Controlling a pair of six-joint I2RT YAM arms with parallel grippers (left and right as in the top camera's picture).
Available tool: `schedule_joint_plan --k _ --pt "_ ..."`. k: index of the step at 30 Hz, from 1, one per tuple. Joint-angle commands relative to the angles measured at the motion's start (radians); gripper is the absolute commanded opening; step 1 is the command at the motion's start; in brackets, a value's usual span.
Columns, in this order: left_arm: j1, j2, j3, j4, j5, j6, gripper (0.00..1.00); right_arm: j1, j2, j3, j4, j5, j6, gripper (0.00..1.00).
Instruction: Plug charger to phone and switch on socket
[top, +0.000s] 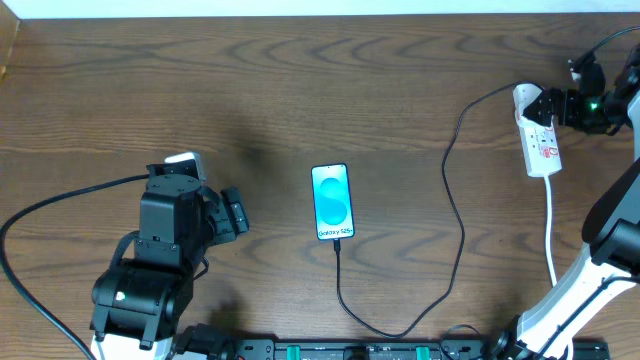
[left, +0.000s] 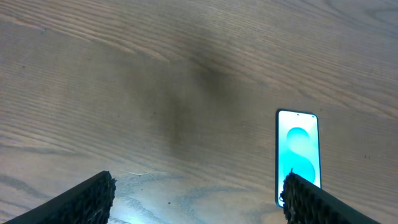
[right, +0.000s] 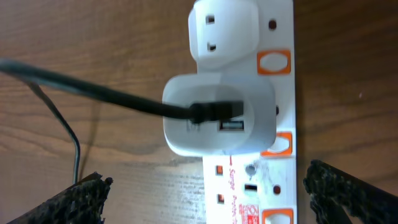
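Note:
The phone (top: 332, 203) lies face up at the table's middle, its light-blue screen lit; it also shows in the left wrist view (left: 298, 155). The charger cable (top: 455, 200) runs from the phone's near edge, loops right and climbs to the white socket strip (top: 545, 155) at the far right. In the right wrist view the cable (right: 93, 93) ends in a white adapter (right: 217, 118) seated in the strip (right: 249, 186), which has orange switches (right: 273, 62). My right gripper (right: 205, 199) is open above the strip's far end (top: 552, 105). My left gripper (top: 235, 213) is open and empty, left of the phone (left: 199, 199).
The strip's white cord (top: 551, 235) runs toward the near edge by the right arm's base. A second white plug (right: 222, 31) sits in the strip beyond the adapter. A thick black robot cable (top: 50, 205) curves at the left.

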Motion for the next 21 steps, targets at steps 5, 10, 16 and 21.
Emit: schedule_joint_plan --k 5,10,16,21 --pt "0.001 -0.001 0.001 0.000 -0.017 0.014 0.86 0.012 0.041 0.012 0.042 -0.030 0.035 0.99" --pt "0.001 -0.001 0.001 0.000 -0.017 0.013 0.86 0.025 0.057 0.011 0.031 -0.037 0.034 0.99" --pt "0.001 -0.001 0.001 0.000 -0.017 0.013 0.86 0.049 0.058 0.005 0.034 -0.036 0.034 0.99" --pt "0.001 -0.001 0.001 0.000 -0.017 0.013 0.86 0.060 0.058 0.004 0.035 -0.035 0.035 0.99"
